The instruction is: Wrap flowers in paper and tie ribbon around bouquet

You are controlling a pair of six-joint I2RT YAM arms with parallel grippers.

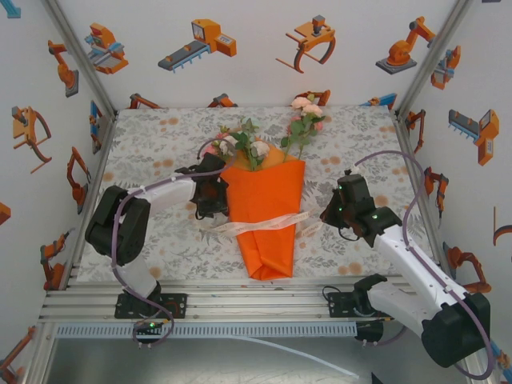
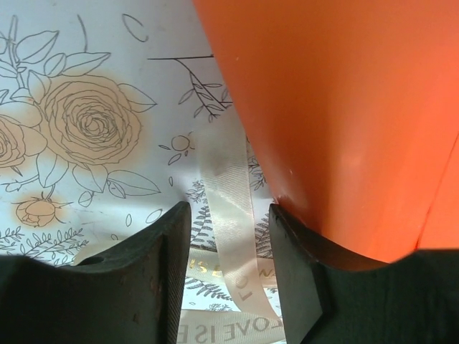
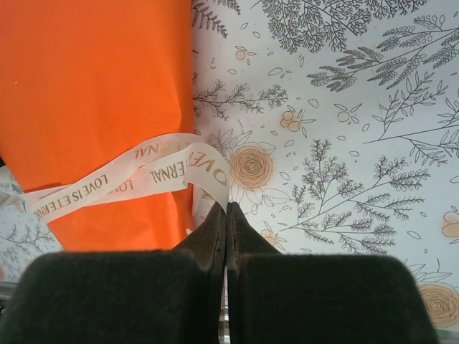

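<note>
Ribbon crosses orange paper — right tool pinches its end, left tool stands open.

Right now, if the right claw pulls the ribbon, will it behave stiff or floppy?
Probably floppy: the ribbon waves and twists across the paper up to the shut right claw. It looks thin and sheer, so it is likely very light. Its satin sheen suggests it may slide over the smooth paper rather than drag it.
</note>
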